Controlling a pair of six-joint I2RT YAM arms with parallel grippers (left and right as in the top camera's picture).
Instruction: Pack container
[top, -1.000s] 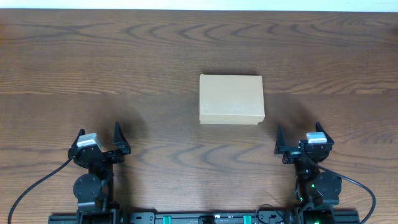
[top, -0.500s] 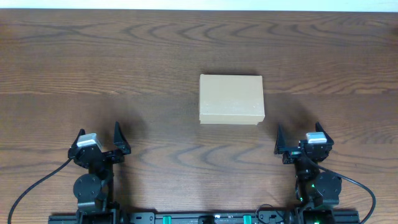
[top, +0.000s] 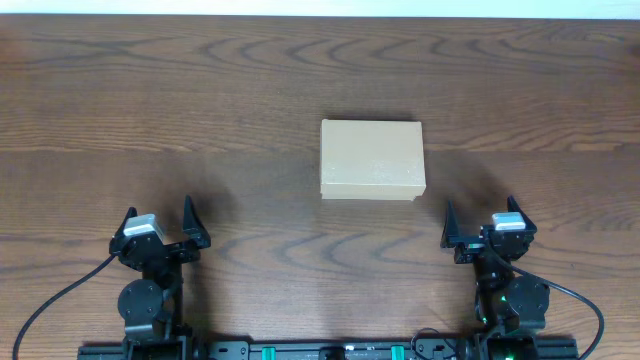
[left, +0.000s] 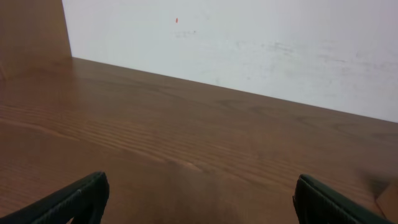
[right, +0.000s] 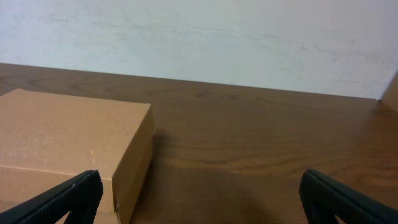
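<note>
At the left of the table (top: 200, 90) we found the left gripper (top: 160, 216) low near the front edge, its jaws spread as wide as they go and nothing between them. Its wrist camera showed bare wood, a white wall (left: 249, 37) beyond and a bit of the box at the right edge. The task's thing lay well apart from it, ahead and off to its right.

In the middle, a little right of centre, the container (top: 371, 160) lay flat on the wood with its lid down, its longer sides running across the table. We judged it light: plain cardboard, and likely with little or nothing inside. A nudge at one corner would probably slide or spin it on the smooth wood rather than raise anything. We expected the corners and folded edges to be stiff, and the broad top panel to dent if it was pinched hard. From above we could not tell which side carried the hinge, nor make out a clear lid seam. We thought the safest hold was on opposite side walls, close to the corners, with one claw steadying the body while the other worked under the lid's free lip.

At the right, the right gripper (top: 480, 212) sat near the front edge, its jaws equally wide and empty. The box lay ahead and to its left, nearer to it than to the other arm. In its wrist view one corner of the box came near the left finger without touching.
</note>
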